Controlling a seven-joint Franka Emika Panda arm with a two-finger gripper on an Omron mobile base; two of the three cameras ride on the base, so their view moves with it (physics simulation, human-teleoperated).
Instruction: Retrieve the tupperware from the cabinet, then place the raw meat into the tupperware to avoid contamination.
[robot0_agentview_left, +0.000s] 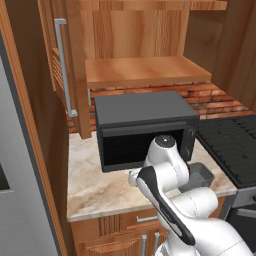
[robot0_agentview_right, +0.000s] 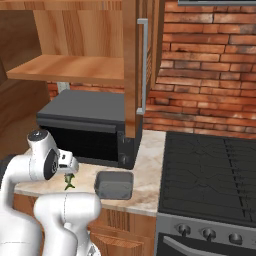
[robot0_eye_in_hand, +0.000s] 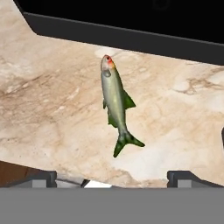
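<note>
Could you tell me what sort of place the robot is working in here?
A home kitchen, rendered: a microwave on a marble counter under an open wooden cabinet, with a stove against a brick wall.

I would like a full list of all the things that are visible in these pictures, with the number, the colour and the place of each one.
tupperware: one, dark grey, on the counter in front of the microwave, near the stove; nothing in it
raw meat: one small fish, silvery-green with dark tail, flat on the counter in front of the microwave
cabinet: one, reddish-brown wood, on the wall above the microwave, doors open, shelf bare
microwave: one, black, on the counter under the cabinet
counter: one, beige marble, over wooden drawers
stove: one, black, right of the counter
brick wall: one, red, behind the stove
pincer: one, dark tips, open, above the fish, holds nothing
</note>
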